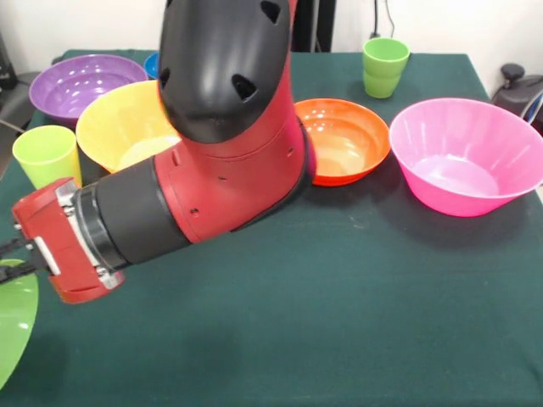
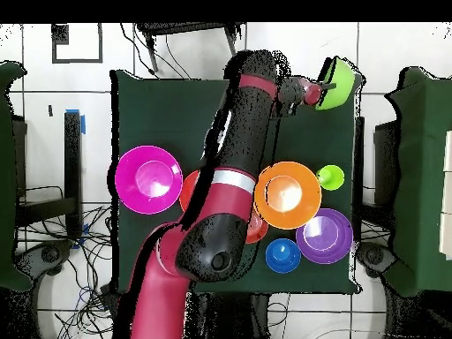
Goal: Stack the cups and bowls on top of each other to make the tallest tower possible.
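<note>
My gripper is at the table's left side in the front view, shut on the rim of the lime green bowl, which hangs tilted. In the overhead view the gripper holds that bowl on edge near the table's far right corner. The big pink bowl and the medium orange bowl stand apart, rim-up. The yellow-orange bowl, purple bowl, a sliver of the blue bowl and a light green cup stand at the left. Another green cup is at the back. No stack stands.
My arm crosses the table's middle and hides what lies under it. In the overhead view an orange-red piece shows beside the arm, next to the blue bowl. The pink bowl is near the table's left edge there.
</note>
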Robot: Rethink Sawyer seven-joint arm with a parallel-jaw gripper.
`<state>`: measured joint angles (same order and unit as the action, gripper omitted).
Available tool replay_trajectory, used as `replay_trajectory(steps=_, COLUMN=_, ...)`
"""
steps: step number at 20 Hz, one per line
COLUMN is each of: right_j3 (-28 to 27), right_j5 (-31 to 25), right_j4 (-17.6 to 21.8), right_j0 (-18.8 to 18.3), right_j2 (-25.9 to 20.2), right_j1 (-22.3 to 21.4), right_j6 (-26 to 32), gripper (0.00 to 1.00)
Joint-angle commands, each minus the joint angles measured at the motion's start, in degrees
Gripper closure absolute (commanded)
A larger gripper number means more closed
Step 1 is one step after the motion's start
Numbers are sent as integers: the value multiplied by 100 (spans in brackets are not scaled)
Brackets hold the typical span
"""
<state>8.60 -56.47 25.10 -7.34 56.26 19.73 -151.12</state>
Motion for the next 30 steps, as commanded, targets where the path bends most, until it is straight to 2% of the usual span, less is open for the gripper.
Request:
replay_trajectory(steps=1, right_j3=316, right_j5=439, right_j4=-695, right_j0=383, right_j2=-1035, right_j1=276, right_j6=500, gripper=100)
replay_trajectory(steps=10, right_j3=70, right_j5=198, right_j4=-586, right_j0=604, right_j2=-1004, right_j1=551, right_j6=-6, gripper=100)
replay_trajectory(steps=18, right_j3=-388, right_j5=-273, right_j4=-665, right_j0=611, right_j2=-915, right_j1=889, right_j6=-544, gripper=100)
replay_trajectory(steps=24, right_j3=-586, right_j5=-476, right_j4=-778, right_j0=604, right_j2=-1002, right_j1=979, right_j6=-895, gripper=100)
replay_trajectory(steps=27, right_j3=-647, right_j5=-439, right_j4=-817, right_j0=601, right_j2=-1098, right_j1=999, right_j6=-1157, gripper=100)
replay_trajectory(steps=30, right_j3=-593, right_j5=-129, right_j4=-846, right_j0=614, right_j2=-1320, right_j1=966, right_j6=-1710, gripper=100)
